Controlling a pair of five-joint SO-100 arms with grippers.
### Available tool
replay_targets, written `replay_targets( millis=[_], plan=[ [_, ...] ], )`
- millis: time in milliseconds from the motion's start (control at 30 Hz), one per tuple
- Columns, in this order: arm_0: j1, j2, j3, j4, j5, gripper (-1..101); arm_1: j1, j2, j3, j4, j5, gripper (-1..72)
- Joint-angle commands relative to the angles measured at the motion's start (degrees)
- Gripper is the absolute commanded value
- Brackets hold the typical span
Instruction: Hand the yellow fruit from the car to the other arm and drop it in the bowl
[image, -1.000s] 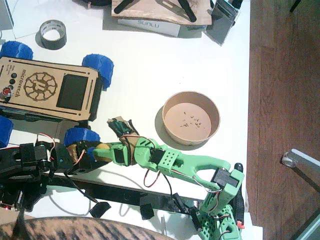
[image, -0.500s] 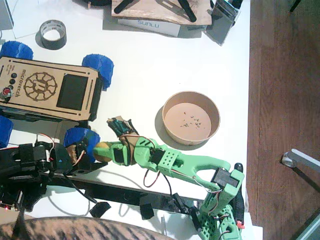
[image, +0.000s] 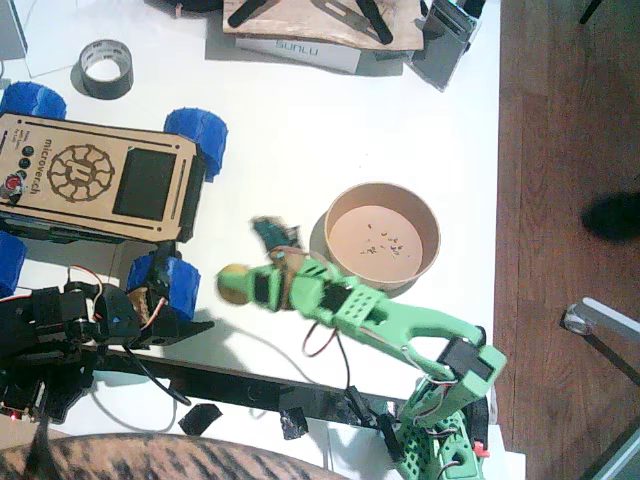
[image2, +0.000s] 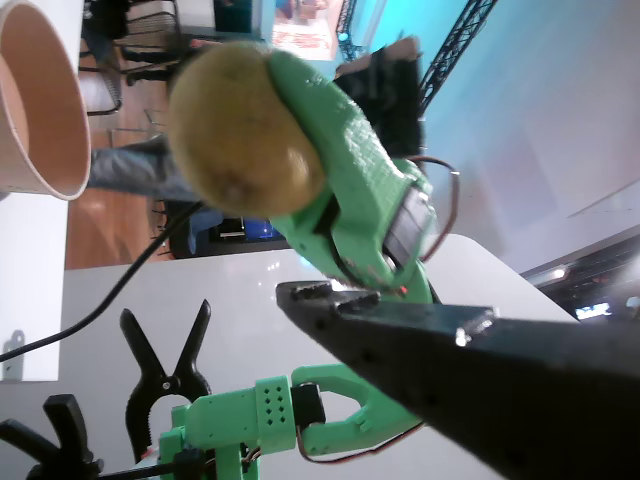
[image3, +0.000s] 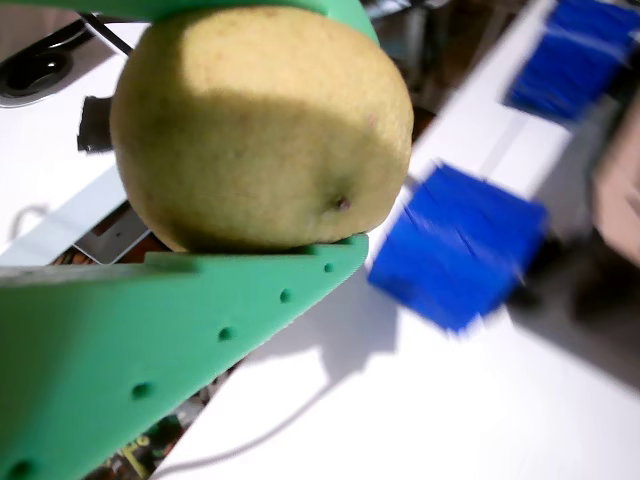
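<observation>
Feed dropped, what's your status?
Right gripper shut on yellow fruit. Left gripper open, by car. Bowl unobstructed.

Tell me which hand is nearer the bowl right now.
Right. The green right hand, shut on the yellow fruit, sits just left of the bowl. The black left hand is farther left, by the car's blue front wheel.

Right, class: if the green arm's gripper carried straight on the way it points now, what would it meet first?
The right gripper, shut on the yellow fruit, points left, toward the car's blue wheel and the left gripper. Probably the wheel first, though height is unclear.
</observation>
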Motion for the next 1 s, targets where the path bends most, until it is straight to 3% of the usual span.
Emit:
replay_targets(
  millis=[0, 133, 267, 367, 500, 700, 967],
  plan=[
    [-0.18, 0.97, -0.70, 1.41, -0.18, 74, 4.31, 5.98, 0.70, 0.26, 0.62, -0.1],
    [-0.53, 3.69, -0.79, 8.00, 0.00, 75, 9.67, 8.61, 0.79, 0.35, 4.04, -0.1],
    [-5.80, 8.70, -1.41, 14.59, 4.31, 73, 14.68, 7.82, -2.64, 1.49, 12.48, -0.1],
    [-12.22, 13.18, -1.67, 12.74, 15.47, 70, 17.93, 5.10, -7.47, 5.01, 22.50, -0.1],
    [-21.97, 15.64, -1.67, 14.33, 28.92, 56, 22.15, -1.32, -16.08, 12.04, 37.18, -0.1],
    [-41.13, 16.70, -1.49, 28.56, 33.05, 49, 28.83, -13.71, -28.92, 21.97, 56.07, -0.1],
    [-58.89, 2.72, -0.88, 22.76, 50.62, 39, 37.79, -28.21, -47.11, 35.86, 68.99, -0.1]
  ],
)
